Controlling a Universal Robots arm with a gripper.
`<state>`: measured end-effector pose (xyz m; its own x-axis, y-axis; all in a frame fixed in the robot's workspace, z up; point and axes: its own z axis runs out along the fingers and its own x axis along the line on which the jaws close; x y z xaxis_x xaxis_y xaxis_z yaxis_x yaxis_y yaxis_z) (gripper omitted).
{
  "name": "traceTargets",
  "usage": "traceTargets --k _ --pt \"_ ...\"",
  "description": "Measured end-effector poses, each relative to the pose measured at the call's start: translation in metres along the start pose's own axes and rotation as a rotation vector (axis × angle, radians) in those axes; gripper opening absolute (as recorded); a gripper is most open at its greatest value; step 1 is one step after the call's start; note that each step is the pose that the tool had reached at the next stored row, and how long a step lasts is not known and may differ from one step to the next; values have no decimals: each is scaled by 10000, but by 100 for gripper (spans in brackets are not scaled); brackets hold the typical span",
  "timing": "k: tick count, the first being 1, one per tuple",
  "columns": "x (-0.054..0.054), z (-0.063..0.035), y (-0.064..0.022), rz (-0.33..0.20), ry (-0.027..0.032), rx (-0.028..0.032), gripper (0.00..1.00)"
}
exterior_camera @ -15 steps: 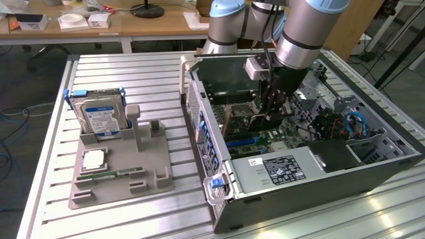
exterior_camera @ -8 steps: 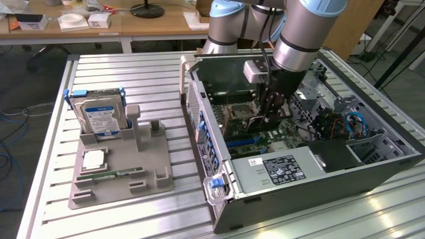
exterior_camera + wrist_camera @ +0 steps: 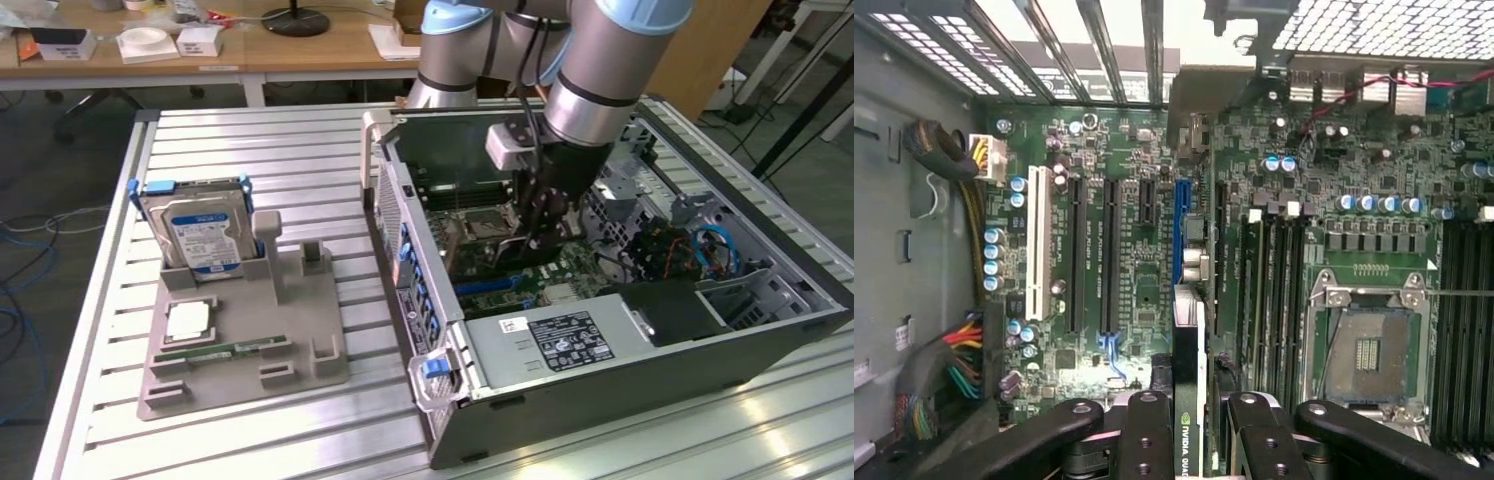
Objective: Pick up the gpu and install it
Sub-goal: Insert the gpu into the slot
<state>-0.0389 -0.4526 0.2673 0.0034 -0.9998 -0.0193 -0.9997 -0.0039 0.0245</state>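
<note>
I see the gripper (image 3: 1189, 440) closed on the gpu (image 3: 1189, 400), a thin dark card held edge-on between black, rounded metal fingers (image 3: 1144, 440); its narrow edge carries green-and-white lettering. In the wrist view the card's long axis runs straight away from the fingers, in line with the blue slot (image 3: 1182, 230) and the black slots beside it on the green motherboard (image 3: 1124, 300), and its far end sits over that blue slot. I cannot tell whether it touches the slot.

The motherboard is densely studded with blue-topped capacitors, a white slot (image 3: 1037, 240) and a bare, silvery square CPU socket (image 3: 1366, 345). In the exterior view the grey and black arm (image 3: 587, 90) reaches down into the open computer case (image 3: 747, 350), a dark sheet-metal box lying on its side.

The case rests on a ribbed aluminium table (image 3: 227, 140). On the exterior view's left stands a grey moulded holder (image 3: 307, 340) with a silver hard drive (image 3: 207, 235) upright in it and a green memory stick (image 3: 220, 352) lying flat. Wooden desks (image 3: 307, 50) stand behind.
</note>
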Motion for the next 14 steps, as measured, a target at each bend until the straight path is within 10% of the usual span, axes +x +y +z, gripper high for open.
traceTargets --k 9,14 --pt "20 18 90 -18 79 0 26" --pt "35 28 136 -32 251 -2 26"
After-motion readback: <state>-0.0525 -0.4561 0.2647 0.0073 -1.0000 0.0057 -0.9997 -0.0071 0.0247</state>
